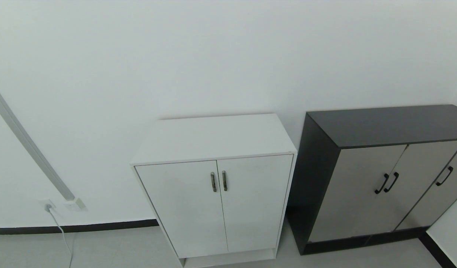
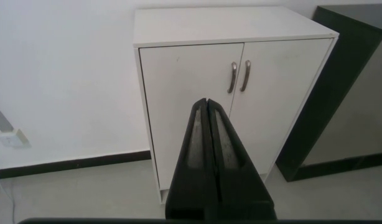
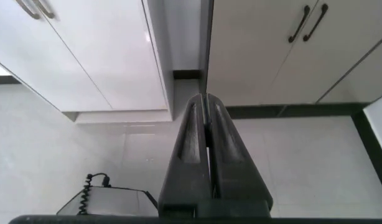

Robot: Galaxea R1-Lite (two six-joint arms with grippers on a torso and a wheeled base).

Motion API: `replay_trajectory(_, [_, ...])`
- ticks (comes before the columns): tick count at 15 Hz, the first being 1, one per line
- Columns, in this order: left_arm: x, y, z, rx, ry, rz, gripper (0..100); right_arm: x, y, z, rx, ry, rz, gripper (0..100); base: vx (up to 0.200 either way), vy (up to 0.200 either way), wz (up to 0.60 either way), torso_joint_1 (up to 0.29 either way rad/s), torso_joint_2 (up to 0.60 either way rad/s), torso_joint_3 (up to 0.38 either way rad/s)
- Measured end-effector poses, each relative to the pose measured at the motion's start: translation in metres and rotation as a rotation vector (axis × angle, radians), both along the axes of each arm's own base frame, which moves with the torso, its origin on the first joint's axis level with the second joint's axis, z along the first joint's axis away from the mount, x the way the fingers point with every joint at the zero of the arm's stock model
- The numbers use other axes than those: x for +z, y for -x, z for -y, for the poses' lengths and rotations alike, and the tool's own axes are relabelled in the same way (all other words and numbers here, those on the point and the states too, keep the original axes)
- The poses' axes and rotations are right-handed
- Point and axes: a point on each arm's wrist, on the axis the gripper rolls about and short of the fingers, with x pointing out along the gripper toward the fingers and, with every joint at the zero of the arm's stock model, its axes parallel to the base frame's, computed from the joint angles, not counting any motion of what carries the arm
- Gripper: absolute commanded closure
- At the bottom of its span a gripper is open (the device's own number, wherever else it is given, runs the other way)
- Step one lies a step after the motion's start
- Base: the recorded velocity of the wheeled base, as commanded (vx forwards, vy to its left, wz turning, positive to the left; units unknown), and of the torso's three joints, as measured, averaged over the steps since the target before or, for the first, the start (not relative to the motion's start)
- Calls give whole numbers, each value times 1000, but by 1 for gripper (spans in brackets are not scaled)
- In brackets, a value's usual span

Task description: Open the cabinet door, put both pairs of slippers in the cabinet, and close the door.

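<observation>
A white two-door cabinet (image 1: 213, 201) stands against the wall with both doors shut and two metal handles (image 1: 219, 181) at the middle. In the left wrist view the same cabinet (image 2: 197, 87) faces my left gripper (image 2: 206, 102), which is shut with nothing in it and held some way back from the doors. My right gripper (image 3: 206, 98) is shut and empty too, well above the floor in front of the gap between the white cabinet (image 3: 85, 56) and the dark one.
A black cabinet with grey doors (image 1: 377, 178) stands right of the white one. A wall socket with a plugged cable (image 1: 47, 206) and a slanted conduit (image 1: 27, 145) are at the left. A grey box with a coiled cord (image 3: 104, 199) lies on the floor.
</observation>
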Motion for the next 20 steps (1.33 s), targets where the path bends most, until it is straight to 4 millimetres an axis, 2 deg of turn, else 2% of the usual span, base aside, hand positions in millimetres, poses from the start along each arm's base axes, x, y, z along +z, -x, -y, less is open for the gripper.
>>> replay_trajectory(5, [0,0,0,-2,0,0,100,-8,9,0,51,2,7,100,0,0,0,0,0,0])
replay_trajectory(10, [0,0,0,-1,0,0,100,-10,14,0,30,12,29,100,0,0,0,0,0,0])
replay_trajectory(20, [0,0,0,-1,-1,0,100,-13,34,1,-32,10,281,100,0,0,0,0,0,0])
